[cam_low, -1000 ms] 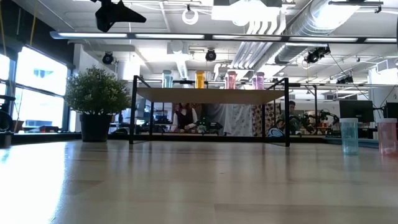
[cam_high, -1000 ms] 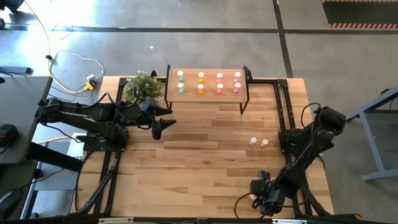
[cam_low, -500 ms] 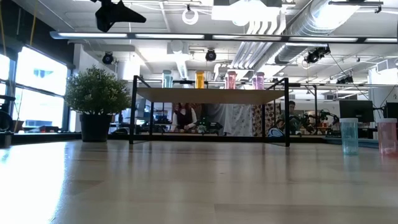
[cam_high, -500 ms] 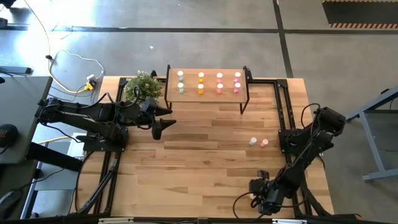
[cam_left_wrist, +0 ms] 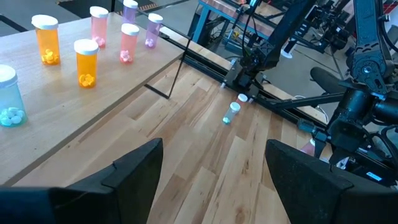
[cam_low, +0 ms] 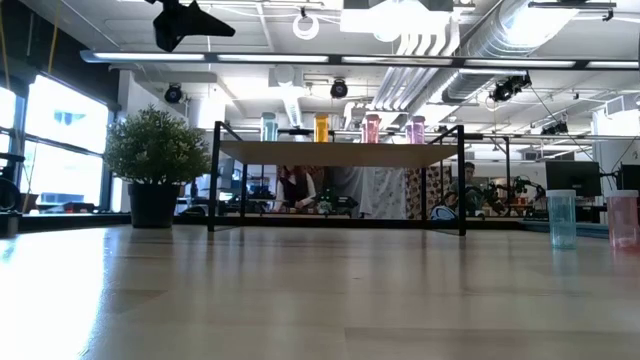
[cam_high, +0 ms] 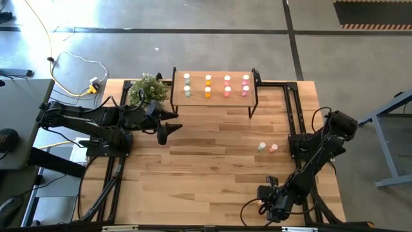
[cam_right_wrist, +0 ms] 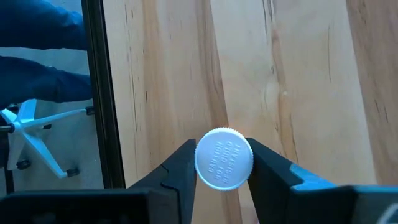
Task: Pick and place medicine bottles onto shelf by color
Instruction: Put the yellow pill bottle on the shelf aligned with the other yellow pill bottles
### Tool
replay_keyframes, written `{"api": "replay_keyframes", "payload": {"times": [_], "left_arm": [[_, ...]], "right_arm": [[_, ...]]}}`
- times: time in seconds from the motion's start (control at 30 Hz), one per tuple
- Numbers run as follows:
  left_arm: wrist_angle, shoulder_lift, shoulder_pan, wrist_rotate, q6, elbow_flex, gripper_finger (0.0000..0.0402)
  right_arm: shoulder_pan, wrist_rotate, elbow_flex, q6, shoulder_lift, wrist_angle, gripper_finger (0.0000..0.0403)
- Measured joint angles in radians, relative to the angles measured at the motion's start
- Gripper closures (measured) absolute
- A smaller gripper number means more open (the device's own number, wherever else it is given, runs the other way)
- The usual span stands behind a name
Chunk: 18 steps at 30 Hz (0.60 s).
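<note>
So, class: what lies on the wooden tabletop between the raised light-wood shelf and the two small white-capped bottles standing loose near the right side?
Nothing: in the high view, only bare planks separate the shelf from the green bottle and pink bottle.

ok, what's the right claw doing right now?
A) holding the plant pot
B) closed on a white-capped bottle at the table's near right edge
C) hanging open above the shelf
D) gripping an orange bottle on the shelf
B: the right wrist view shows the right claw with both fingers pressed against a white-capped bottle over the table.
</note>
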Motion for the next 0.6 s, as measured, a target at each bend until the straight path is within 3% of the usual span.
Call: {"api": "replay_keyframes", "payload": {"times": [0.33,0.6], "left_arm": [[0.0,0.0,0.001,0.0,0.0,0.0,0.0126],[0.0,0.0,0.034,0.002,0.005,0.0,0.0126]], "right_arm": [[-0.011,-0.002,0.0,0.026,0.0,0.008,0.0298],[-0.085,-0.004,0.0,0.0,-0.026,0.058,0.0299]]}}
